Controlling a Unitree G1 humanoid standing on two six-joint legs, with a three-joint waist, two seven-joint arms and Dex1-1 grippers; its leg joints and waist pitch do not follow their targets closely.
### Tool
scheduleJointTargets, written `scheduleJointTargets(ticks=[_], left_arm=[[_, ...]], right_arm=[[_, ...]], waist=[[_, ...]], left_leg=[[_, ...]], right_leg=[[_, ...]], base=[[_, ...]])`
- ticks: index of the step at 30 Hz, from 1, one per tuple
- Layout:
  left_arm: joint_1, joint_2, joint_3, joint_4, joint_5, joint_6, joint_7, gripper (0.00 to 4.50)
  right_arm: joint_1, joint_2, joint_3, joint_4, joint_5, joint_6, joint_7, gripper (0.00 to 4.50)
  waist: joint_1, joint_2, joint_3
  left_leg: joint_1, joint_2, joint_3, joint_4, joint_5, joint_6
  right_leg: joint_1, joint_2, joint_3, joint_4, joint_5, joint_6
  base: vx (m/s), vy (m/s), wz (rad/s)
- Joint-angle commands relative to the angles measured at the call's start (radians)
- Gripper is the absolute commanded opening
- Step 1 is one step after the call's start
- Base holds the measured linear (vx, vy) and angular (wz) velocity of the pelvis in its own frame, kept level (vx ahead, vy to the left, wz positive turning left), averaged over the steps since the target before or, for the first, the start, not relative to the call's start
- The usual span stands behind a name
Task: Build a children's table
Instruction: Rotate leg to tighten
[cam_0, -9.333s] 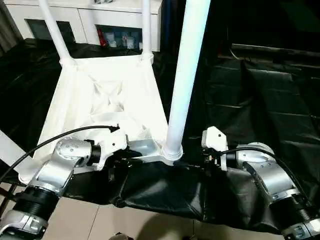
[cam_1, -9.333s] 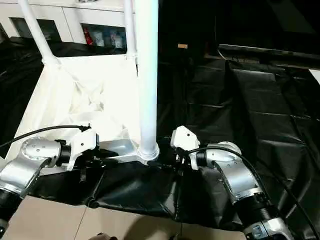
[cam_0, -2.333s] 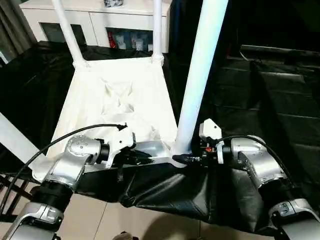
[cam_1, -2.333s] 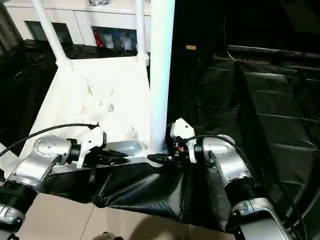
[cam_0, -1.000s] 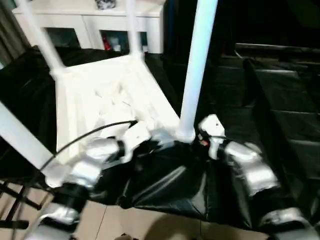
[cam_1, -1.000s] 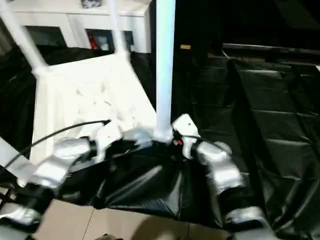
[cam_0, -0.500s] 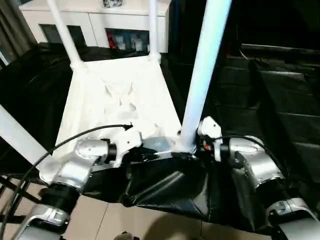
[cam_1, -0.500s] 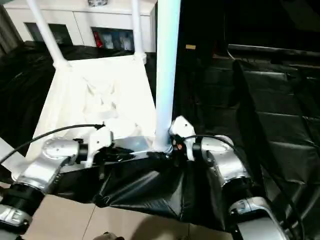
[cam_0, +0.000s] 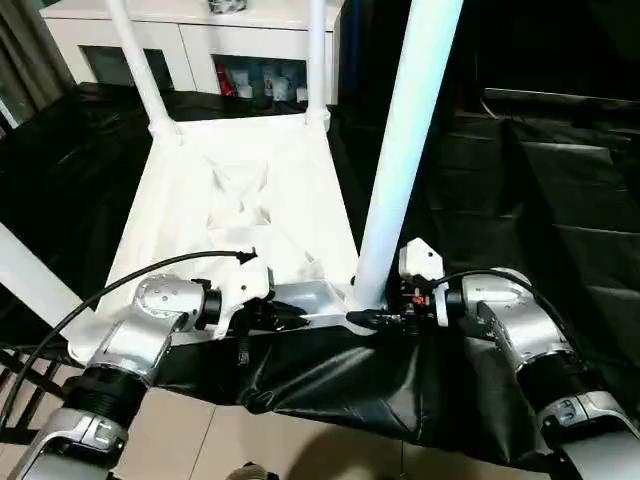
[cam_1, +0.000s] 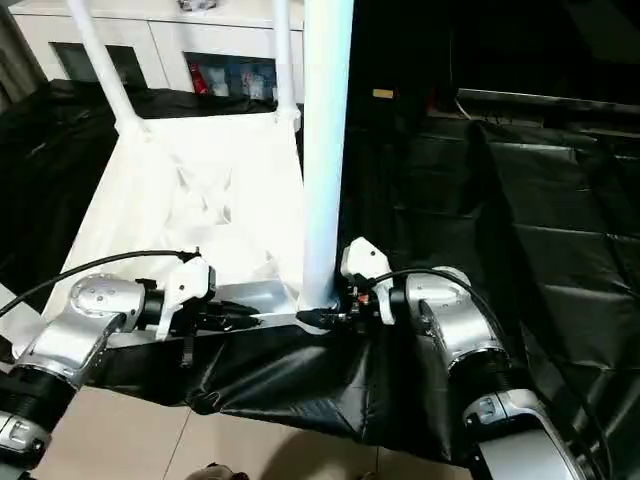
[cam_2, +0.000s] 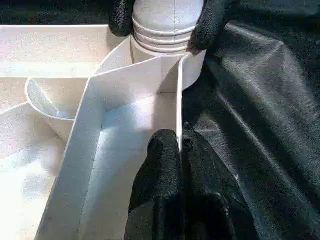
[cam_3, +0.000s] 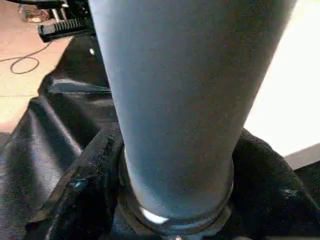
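Note:
The white tabletop lies upside down on black cloth, ribbed underside up. Two far legs stand in their corner sockets, and another leg slants up at the near left. The near right leg stands upright in its socket. My left gripper is shut on the tabletop's thin rim wall just beside that socket. My right gripper is shut on the base of the near right leg, with one black finger on each side of it.
A white cabinet with glass doors stands behind the tabletop. Black cloth covers the platform to the right and hangs over its front edge. Tiled floor lies below, with a dark stand at the near left.
Nine seconds ago my right gripper was clear of the near right leg; now it clasps its base. Over the last second the whole picture swung and settled; my left hold stays the same, and my right gripper has just closed.

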Motion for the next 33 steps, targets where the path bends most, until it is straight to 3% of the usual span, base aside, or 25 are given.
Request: scheduleJointTargets(ticks=[1,5,6,8,10,11,13,15,17,18,19,20,23,24,28,30,32,33], left_arm=[[-0.003,0.003,0.010,-0.021,-0.037,0.005,-0.009,0.00],[-0.009,-0.018,0.016,-0.012,-0.030,0.008,0.036,0.00],[-0.017,-0.037,0.018,0.008,-0.001,-0.001,0.101,0.00],[-0.025,-0.064,0.017,0.032,0.034,-0.005,0.184,0.00],[-0.032,-0.087,0.017,0.052,0.063,-0.007,0.251,0.00],[-0.032,-0.118,0.020,0.050,0.072,0.010,0.308,0.00],[-0.034,-0.192,0.026,0.034,0.086,0.046,0.421,0.00],[-0.034,-0.230,0.022,0.027,0.092,0.057,0.466,0.00],[-0.034,-0.257,0.017,0.024,0.098,0.058,0.495,0.00],[-0.034,-0.260,0.016,0.023,0.098,0.058,0.497,0.00],[-0.036,-0.295,-0.002,0.017,0.112,0.048,0.524,0.00],[-0.037,-0.302,-0.008,0.016,0.118,0.043,0.532,0.00],[-0.039,-0.304,-0.016,0.018,0.124,0.032,0.529,0.00],[-0.037,-0.303,-0.018,0.013,0.127,0.029,0.522,0.00],[-0.028,-0.273,-0.026,0.001,0.132,0.008,0.477,0.00],[-0.023,-0.233,-0.014,-0.003,0.124,-0.008,0.433,0.00],[-0.023,-0.202,-0.004,-0.005,0.107,-0.020,0.381,0.00],[-0.022,-0.189,-0.002,-0.005,0.100,-0.026,0.355,0.00]], right_arm=[[0.021,0.003,0.011,-0.017,0.016,0.007,0.013,2.70],[0.049,0.030,0.006,-0.035,0.005,-0.006,-0.056,2.69],[0.064,0.066,-0.012,-0.036,-0.008,-0.008,-0.154,2.69],[0.084,0.113,-0.029,-0.036,-0.033,-0.007,-0.286,2.69],[0.099,0.151,-0.041,-0.035,-0.053,-0.002,-0.395,2.69],[0.117,0.190,-0.043,-0.041,-0.072,-0.008,-0.478,2.69],[0.133,0.281,-0.059,-0.032,-0.101,-0.005,-0.675,2.69],[0.132,0.324,-0.067,-0.018,-0.111,-0.006,-0.762,2.68],[0.127,0.355,-0.072,-0.006,-0.117,-0.010,-0.823,2.68],[0.125,0.359,-0.072,-0.003,-0.119,-0.013,-0.831,2.68],[0.105,0.395,-0.058,0.011,-0.149,-0.053,-0.899,2.68],[0.099,0.401,-0.050,0.010,-0.161,-0.073,-0.908,2.68],[0.093,0.408,-0.059,0.006,-0.156,-0.080,-0.912,2.68],[0.092,0.408,-0.076,-0.004,-0.138,-0.081,-0.902,3.03],[0.080,0.374,-0.106,-0.010,-0.117,-0.075,-0.873,3.40],[0.063,0.304,-0.109,-0.016,-0.098,-0.056,-0.793,3.71],[0.047,0.230,-0.090,-0.021,-0.104,-0.056,-0.706,3.71],[0.041,0.202,-0.083,-0.021,-0.102,-0.050,-0.658,3.71]], waist=[[0.001,0.001,-0.068],[-0.002,0.003,-0.064],[-0.002,0.002,-0.063],[-0.010,0.006,-0.056],[-0.018,0.002,-0.055],[-0.022,0.017,-0.054],[-0.034,0.014,-0.046],[-0.041,0.006,-0.046],[-0.042,0.007,-0.047],[-0.042,0.010,-0.048],[-0.041,0.001,-0.048],[-0.041,0.008,-0.049],[-0.040,0.008,-0.051],[-0.040,0.010,-0.051],[-0.038,0.010,-0.054],[-0.038,0.012,-0.055],[-0.036,0.008,-0.062],[-0.036,0.000,-0.062]], left_leg=[[0.012,0.038,-0.013,-0.064,-0.192,0.067],[0.012,0.038,-0.013,-0.068,-0.220,0.053],[0.012,0.037,-0.014,-0.069,-0.229,0.049],[0.017,0.037,-0.017,-0.078,-0.294,0.012],[0.017,0.033,-0.024,-0.084,-0.322,-0.014],[0.021,0.034,-0.027,-0.086,-0.348,-0.023],[0.029,0.031,-0.024,-0.088,-0.402,-0.036],[0.026,0.026,-0.032,-0.090,-0.418,-0.033],[0.029,0.025,-0.029,-0.087,-0.398,-0.011],[0.025,0.026,-0.030,-0.089,-0.381,-0.006],[0.023,0.026,-0.029,-0.090,-0.375,-0.002],[0.024,0.026,-0.029,-0.090,-0.367,-0.004],[0.019,0.026,-0.028,-0.090,-0.356,0.011],[0.019,0.027,-0.028,-0.091,-0.352,0.013],[0.016,0.028,-0.026,-0.090,-0.337,0.023],[0.015,0.028,-0.026,-0.089,-0.331,0.026],[0.012,0.029,-0.021,-0.081,-0.281,0.043],[0.011,0.028,-0.019,-0.078,-0.267,0.052]], right_leg=[[0.057,-0.045,0.031,-0.056,-0.075,-0.287],[0.056,-0.045,0.031,-0.061,-0.111,-0.279],[0.057,-0.045,0.031,-0.062,-0.127,-0.276],[0.051,-0.047,0.033,-0.075,-0.230,-0.246],[0.055,-0.049,0.033,-0.081,-0.313,-0.209],[0.051,-0.050,0.034,-0.086,-0.349,-0.194],[0.040,-0.046,0.035,-0.098,-0.399,-0.181],[0.048,-0.050,0.031,-0.103,-0.492,-0.145],[0.039,-0.051,0.037,-0.112,-0.518,-0.126],[0.040,-0.051,0.038,-0.111,-0.506,-0.123],[0.041,-0.051,0.037,-0.112,-0.502,-0.121],[0.038,-0.051,0.038,-0.110,-0.495,-0.124],[0.042,-0.050,0.039,-0.107,-0.457,-0.125],[0.042,-0.050,0.039,-0.106,-0.447,-0.127],[0.044,-0.049,0.039,-0.099,-0.381,-0.148],[0.046,-0.048,0.039,-0.097,-0.353,-0.158],[0.052,-0.046,0.039,-0.087,-0.261,-0.183],[0.051,-0.045,0.038,-0.086,-0.242,-0.190]], base=[[0.000,0.000,0.00],[0.000,0.000,0.00],[0.000,0.000,0.00],[0.000,0.000,0.00],[0.000,0.000,0.00],[0.000,0.000,0.00],[0.000,0.000,0.00],[0.000,0.000,0.00],[0.000,0.000,0.00],[0.000,0.000,0.00],[0.000,0.000,0.00],[0.000,0.000,0.00],[0.000,0.000,0.00],[0.000,0.000,0.00],[0.000,0.000,0.00],[0.000,0.000,0.00],[0.000,0.000,0.00],[0.000,0.000,0.00]])
